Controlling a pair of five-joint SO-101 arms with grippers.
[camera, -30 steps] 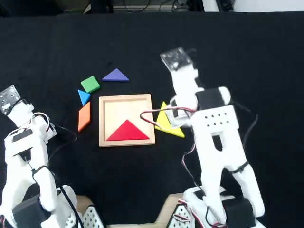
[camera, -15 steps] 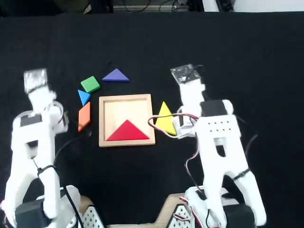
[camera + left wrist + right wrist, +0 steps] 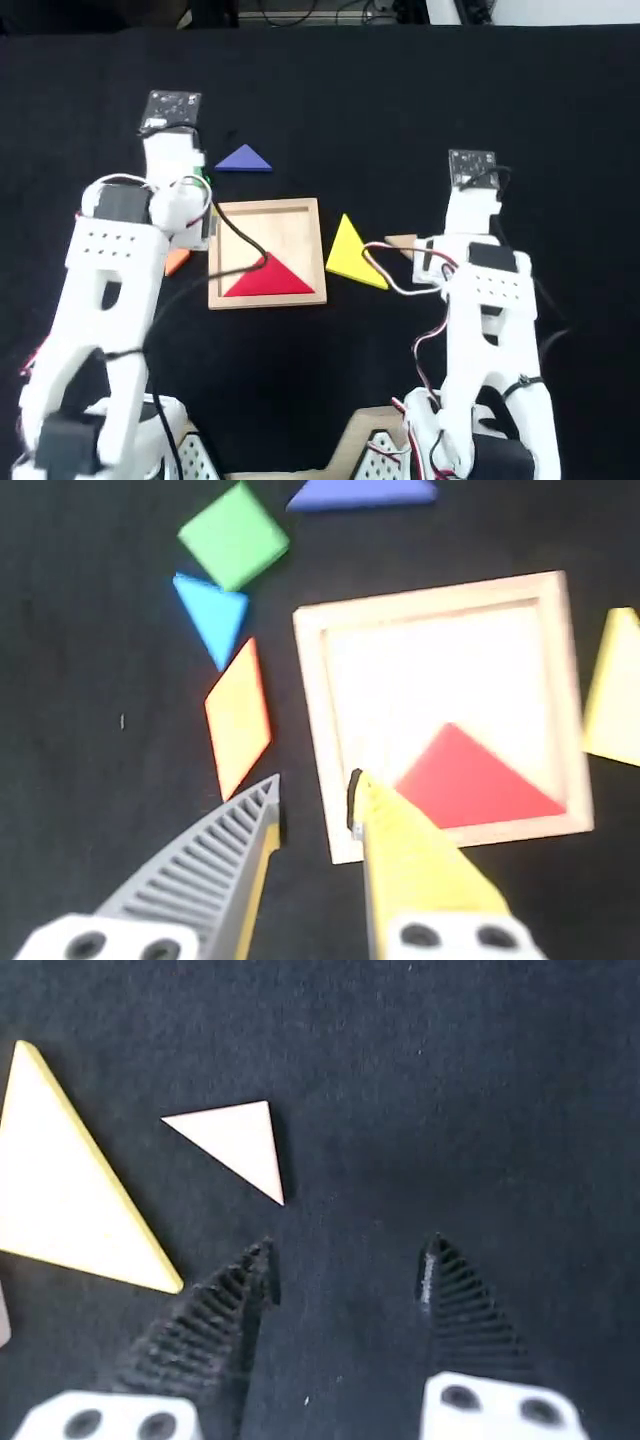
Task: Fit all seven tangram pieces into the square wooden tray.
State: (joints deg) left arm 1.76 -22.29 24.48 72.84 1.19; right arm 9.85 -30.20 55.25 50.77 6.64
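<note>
The square wooden tray lies flat on the black desk between the two arms. It holds one piece, a red triangle, in the half nearer the arm bases, with its long side along that rim. A large yellow triangle lies just beside the tray's right rim, and a small pale triangle lies near it on the far side from the tray. A purple triangle rests beyond the far rim.

A green square, a small blue triangle and an orange parallelogram sit close together off the tray's left rim.

The left tool hangs by the tray's left rim, its fingers slightly spread and empty. The right tool is partly open over bare desk near the pale triangle, holding nothing.
</note>
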